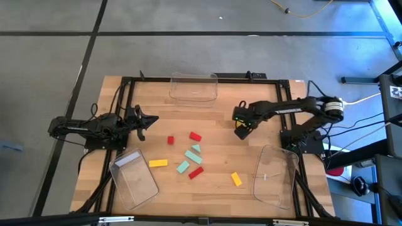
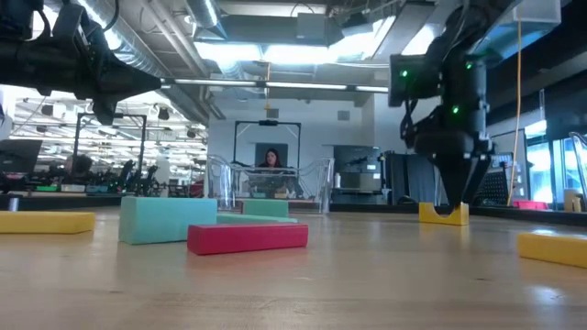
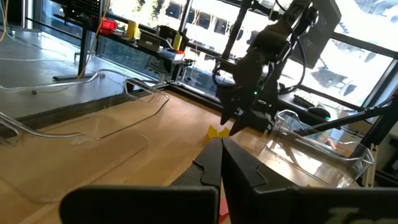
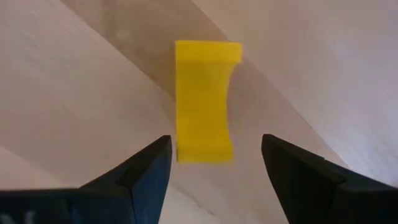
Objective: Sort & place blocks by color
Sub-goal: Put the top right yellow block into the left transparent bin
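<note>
My right gripper [image 1: 242, 130] points down, open, just over a yellow arched block [image 4: 202, 99] that lies flat on the wood; the block [image 2: 444, 214] shows under the fingertips [image 2: 456, 194], which stand apart from it. Other blocks lie mid-table: two red [image 1: 170, 140] [image 1: 195, 135], three mint [image 1: 191, 156], a red bar [image 1: 196, 172], and yellow bars [image 1: 158, 163] [image 1: 236, 179]. My left gripper [image 1: 147, 122] waits shut and level at the table's left [image 3: 222, 149].
Three clear bins stand on the table: one at the far edge [image 1: 194, 86], one near left [image 1: 134, 179], one near right [image 1: 275, 176]. A black frame [image 1: 125, 81] rims the table. A person [image 2: 271, 160] sits in the room beyond.
</note>
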You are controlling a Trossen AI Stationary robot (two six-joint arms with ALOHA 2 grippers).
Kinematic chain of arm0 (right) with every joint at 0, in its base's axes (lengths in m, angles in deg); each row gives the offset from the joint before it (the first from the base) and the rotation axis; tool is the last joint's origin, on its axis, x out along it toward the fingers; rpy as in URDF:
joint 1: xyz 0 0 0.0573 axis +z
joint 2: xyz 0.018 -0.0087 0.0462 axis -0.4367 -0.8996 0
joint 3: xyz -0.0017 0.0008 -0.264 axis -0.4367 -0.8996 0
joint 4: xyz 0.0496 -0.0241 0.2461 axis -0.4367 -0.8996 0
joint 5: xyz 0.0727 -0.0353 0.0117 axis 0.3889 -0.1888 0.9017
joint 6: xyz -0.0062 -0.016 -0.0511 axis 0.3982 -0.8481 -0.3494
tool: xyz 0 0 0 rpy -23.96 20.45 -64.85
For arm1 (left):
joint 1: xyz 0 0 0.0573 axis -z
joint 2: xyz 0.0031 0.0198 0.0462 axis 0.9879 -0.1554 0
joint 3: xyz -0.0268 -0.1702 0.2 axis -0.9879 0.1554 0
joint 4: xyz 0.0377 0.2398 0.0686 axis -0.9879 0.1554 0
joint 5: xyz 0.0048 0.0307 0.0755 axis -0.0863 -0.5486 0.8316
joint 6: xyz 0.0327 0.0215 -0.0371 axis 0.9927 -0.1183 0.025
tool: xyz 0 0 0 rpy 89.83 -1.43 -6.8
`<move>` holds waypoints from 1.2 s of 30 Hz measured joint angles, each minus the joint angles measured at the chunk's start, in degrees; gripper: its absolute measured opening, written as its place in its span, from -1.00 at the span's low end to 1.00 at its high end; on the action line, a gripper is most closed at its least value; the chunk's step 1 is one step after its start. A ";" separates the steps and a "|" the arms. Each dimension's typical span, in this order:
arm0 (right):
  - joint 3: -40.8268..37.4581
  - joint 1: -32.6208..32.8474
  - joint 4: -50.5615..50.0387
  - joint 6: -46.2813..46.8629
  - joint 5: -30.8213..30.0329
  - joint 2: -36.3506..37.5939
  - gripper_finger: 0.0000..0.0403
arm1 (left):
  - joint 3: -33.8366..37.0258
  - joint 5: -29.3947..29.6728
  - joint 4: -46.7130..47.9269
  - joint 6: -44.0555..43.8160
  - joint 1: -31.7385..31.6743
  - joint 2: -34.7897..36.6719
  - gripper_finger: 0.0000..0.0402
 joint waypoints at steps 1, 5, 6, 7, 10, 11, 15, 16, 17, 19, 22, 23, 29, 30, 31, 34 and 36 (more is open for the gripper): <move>0.00 -0.01 0.58 -0.26 0.23 -0.76 0.25 | 0.00 0.00 0.02 0.02 0.01 0.00 -1.00; -0.01 -0.01 2.14 -0.87 0.45 -3.66 0.25 | 0.00 0.01 0.00 0.00 -0.01 -0.02 -1.00; 0.00 -0.01 2.12 -0.86 0.45 -4.31 0.25 | -0.02 0.01 0.00 0.01 0.00 -0.01 -1.00; 0.04 -0.01 2.14 -0.86 0.52 -4.88 0.25 | 0.00 0.00 0.00 0.01 0.01 0.00 -1.00; 0.29 -0.01 2.12 -1.30 0.56 -5.87 0.25 | 0.00 0.00 0.02 0.00 0.00 -0.01 -1.00; 0.31 -0.01 2.10 -1.41 0.56 -6.05 0.25 | 0.00 0.02 0.00 0.02 0.01 -0.02 -1.00; 0.22 -0.01 2.25 -1.42 0.58 -5.83 0.20 | 0.00 0.00 0.00 0.00 0.01 -0.02 -1.00; 0.20 -0.01 2.30 -1.42 0.65 -5.80 0.16 | 0.00 0.02 0.02 0.02 0.01 -0.02 -1.00; 0.20 0.02 2.30 -1.42 0.74 -5.81 0.11 | 0.00 0.00 0.01 0.02 -0.01 0.00 -1.00; 0.15 0.02 2.23 -1.63 1.01 -5.89 -0.02 | 0.00 0.01 0.01 0.01 0.00 -0.01 -1.00; 0.13 0.06 2.24 -3.30 1.39 -5.62 -0.29 | -0.01 0.00 0.00 0.01 0.01 -0.01 -1.00; 0.10 0.04 2.21 -4.11 1.47 -5.21 -0.34 | 0.00 0.00 0.00 0.00 0.01 -0.02 -1.00; -0.13 0.13 -0.78 -5.84 1.13 1.51 -0.34 | -0.01 0.02 0.00 0.00 0.00 -0.01 -1.00; -0.15 0.30 -1.34 -5.77 1.20 3.05 -0.34 | 0.00 0.00 0.00 0.00 0.00 0.00 -1.00; -0.25 0.57 -1.48 -5.75 1.39 4.77 -0.34 | 0.00 0.00 0.02 0.02 0.01 0.00 -1.00; -0.19 1.39 0.21 -4.43 3.22 10.17 -0.34 | 0.00 0.00 0.02 0.02 0.01 -0.02 -1.00; -0.20 2.36 2.98 -3.80 5.11 13.15 -0.34 | 0.00 0.02 0.02 0.00 -0.01 -0.02 -1.00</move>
